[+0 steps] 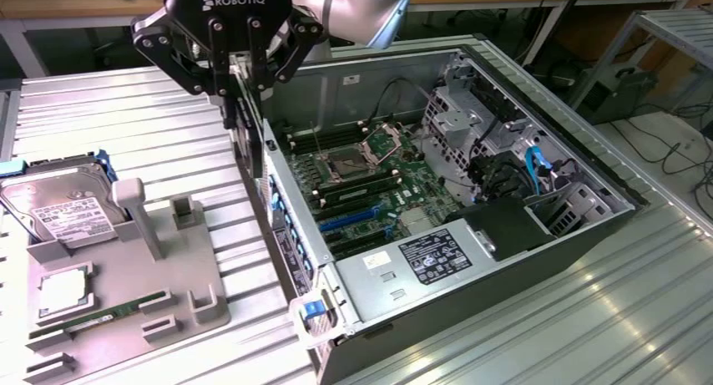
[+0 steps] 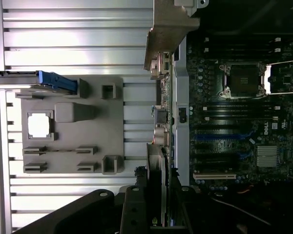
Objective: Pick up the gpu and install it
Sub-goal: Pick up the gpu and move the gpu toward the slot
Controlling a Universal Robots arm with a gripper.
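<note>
- I see the fingers (image 2: 135,209) narrowly apart, clamped on the gpu (image 1: 255,147).
- The gpu hangs upright at the open case's (image 1: 334,88) wall, exterior view's left.

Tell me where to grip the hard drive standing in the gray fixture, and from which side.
Likely the upper edge, pinched across its two broad faces, from straight above: the hard drive stands on edge in the gray fixture, leaving that edge clear.
</note>
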